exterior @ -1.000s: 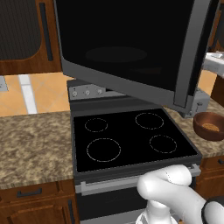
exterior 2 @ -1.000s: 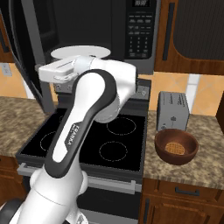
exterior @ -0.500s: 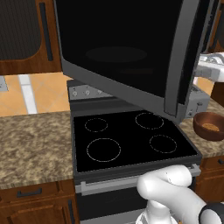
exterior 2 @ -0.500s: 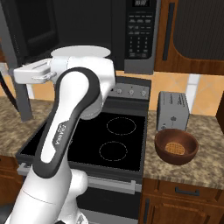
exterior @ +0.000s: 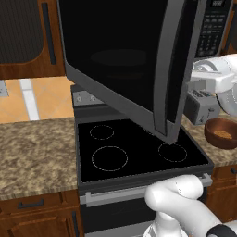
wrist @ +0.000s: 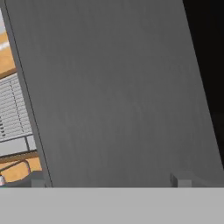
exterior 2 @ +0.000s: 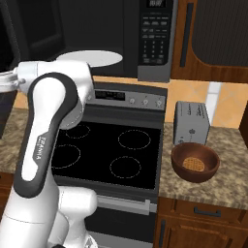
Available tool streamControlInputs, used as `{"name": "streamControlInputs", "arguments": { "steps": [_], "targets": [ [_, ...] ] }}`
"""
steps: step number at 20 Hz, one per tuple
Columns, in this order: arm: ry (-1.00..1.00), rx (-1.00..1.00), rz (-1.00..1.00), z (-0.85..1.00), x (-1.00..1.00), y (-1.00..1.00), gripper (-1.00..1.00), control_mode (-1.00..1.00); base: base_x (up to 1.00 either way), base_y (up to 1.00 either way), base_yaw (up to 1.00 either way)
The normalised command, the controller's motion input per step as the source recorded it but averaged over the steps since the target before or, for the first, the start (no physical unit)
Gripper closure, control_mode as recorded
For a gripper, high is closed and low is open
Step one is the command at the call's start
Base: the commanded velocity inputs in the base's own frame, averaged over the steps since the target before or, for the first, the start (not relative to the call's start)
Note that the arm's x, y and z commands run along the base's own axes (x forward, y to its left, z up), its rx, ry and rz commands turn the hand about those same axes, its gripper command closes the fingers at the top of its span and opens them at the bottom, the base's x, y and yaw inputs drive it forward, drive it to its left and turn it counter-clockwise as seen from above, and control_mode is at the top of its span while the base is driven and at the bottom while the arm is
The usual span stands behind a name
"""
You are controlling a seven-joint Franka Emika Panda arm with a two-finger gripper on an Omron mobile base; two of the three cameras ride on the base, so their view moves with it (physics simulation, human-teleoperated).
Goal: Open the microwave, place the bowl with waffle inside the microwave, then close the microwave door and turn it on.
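Swung wider than a second ago, the microwave door (exterior: 125, 69), flat dark glass in grey metal, hangs over the black stove (exterior 2: 111, 150). Gripper (wrist: 109, 181) open against its smooth grey inner face. Round wooden bowl (exterior 2: 195, 162) with gridded waffle (exterior 2: 193, 163) sits on the speckled surface (exterior 2: 218, 179) before the toaster (exterior 2: 191, 122).

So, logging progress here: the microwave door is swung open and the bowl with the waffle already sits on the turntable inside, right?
Not quite. The microwave door is swung open, but the bowl with the waffle sits on the counter beside the toaster, as the right base view shows.
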Motion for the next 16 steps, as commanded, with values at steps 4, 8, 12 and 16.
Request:
{"name": "streamControlInputs", "arguments": {
  "steps": [4, 8, 12, 16],
  "targets": [
    [0.03, -0.03, 0.14, 0.0, 0.01, 0.68, -1.0, -1.0, 0.0, 0.0, 0.0],
    [0.01, -0.03, 0.13, 0.0, 0.01, 0.65, -1.0, -1.0, 0.0, 0.0, 0.0],
    [0.01, -0.03, 0.11, 0.0, 0.1, 0.69, -1.0, -1.0, 0.0, 0.0, 0.0],
    [0.0, -0.03, 0.11, 0.0, 0.09, 0.66, -1.0, -1.0, 0.0, 0.0, 0.0]
  ]
}}
